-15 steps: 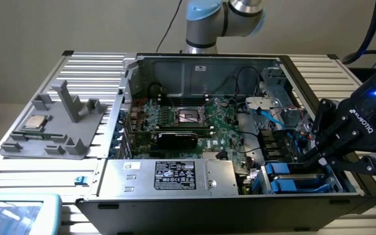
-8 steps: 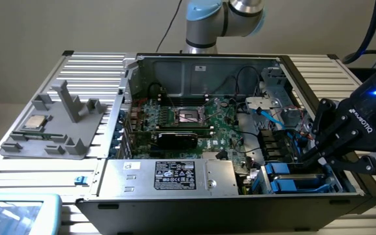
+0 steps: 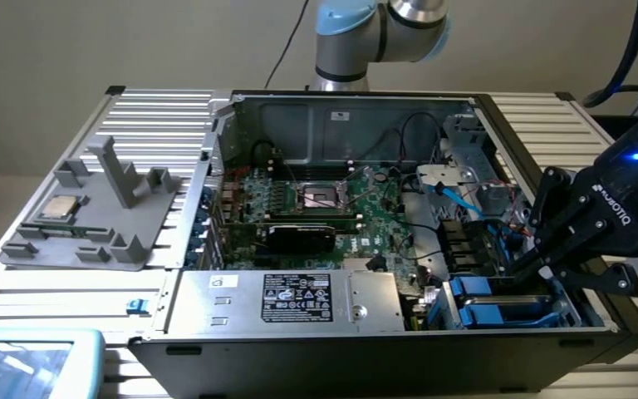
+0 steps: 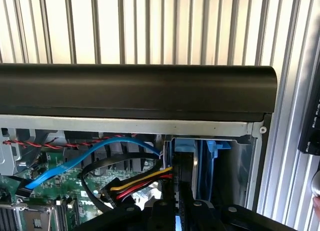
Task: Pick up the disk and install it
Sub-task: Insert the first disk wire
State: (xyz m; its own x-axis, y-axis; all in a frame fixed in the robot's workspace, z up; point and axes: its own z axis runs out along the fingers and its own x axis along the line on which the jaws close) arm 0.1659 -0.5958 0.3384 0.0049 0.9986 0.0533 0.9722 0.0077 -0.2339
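Observation:
My gripper reaches down into the drive bay at the front corner of the open computer case, on the exterior view's right. In the wrist view its fingers stand close together. They are shut on a thin slab seen edge-on, the disk, with a sliver of blue between them. The slab runs into the bay between blue carrier rails. In the exterior view, blue carrier plastic shows in the bay just under the gripper. The disk's label is hidden.
A grey stand on the exterior view's left holds a small silver processor chip. A labelled power-supply box sits beside the bay. Blue, yellow and red cables hang close to the fingers. The black case wall runs just beyond the bay.

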